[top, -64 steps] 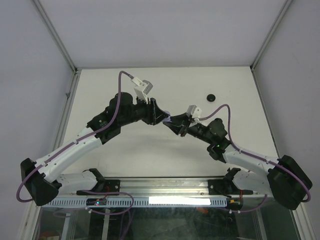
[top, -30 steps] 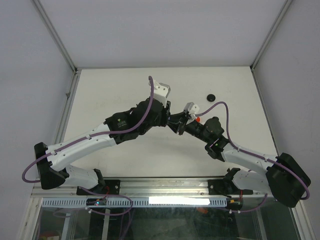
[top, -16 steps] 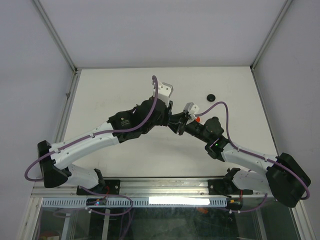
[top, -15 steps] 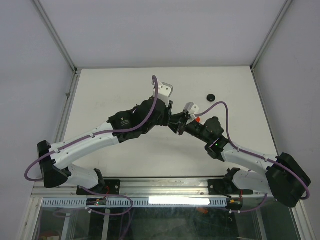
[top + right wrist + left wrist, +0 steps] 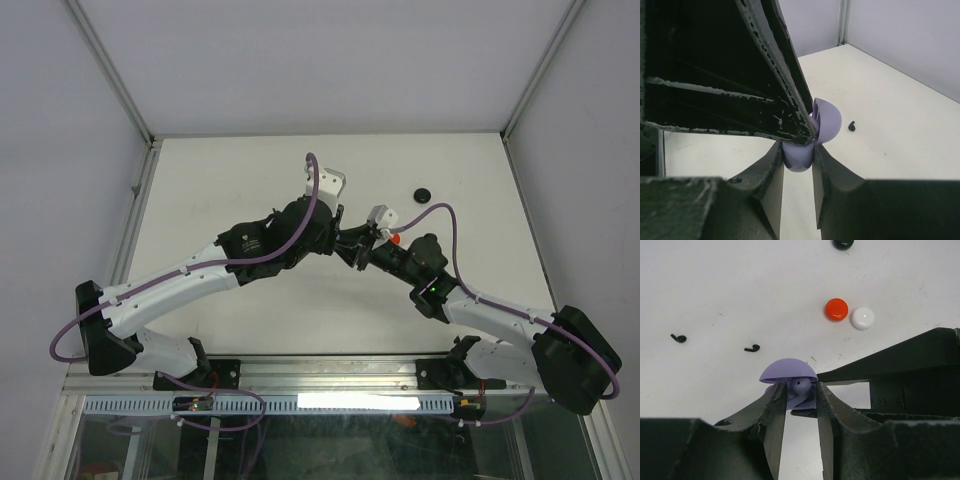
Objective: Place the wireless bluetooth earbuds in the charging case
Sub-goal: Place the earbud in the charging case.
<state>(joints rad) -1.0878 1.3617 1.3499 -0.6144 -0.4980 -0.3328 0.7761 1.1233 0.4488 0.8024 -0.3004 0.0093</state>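
2 grippers meet at one spot. Our right gripper [image 5: 796, 149] is clamped on the base of the lilac charging case [image 5: 799, 159], and we judge this steadies it with its lid [image 5: 788, 371] tipped open. Our left gripper [image 5: 800, 388] is still closing at the case's mouth, with no earbud in its grip. 2 black earbuds [image 5: 753, 348] lie loose on the table [image 5: 740, 280].

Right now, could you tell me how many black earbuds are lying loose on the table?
2, both in the left wrist view: the far-left black earbud and the nearer black earbud, just left of the open lilac case. Others may be hidden.
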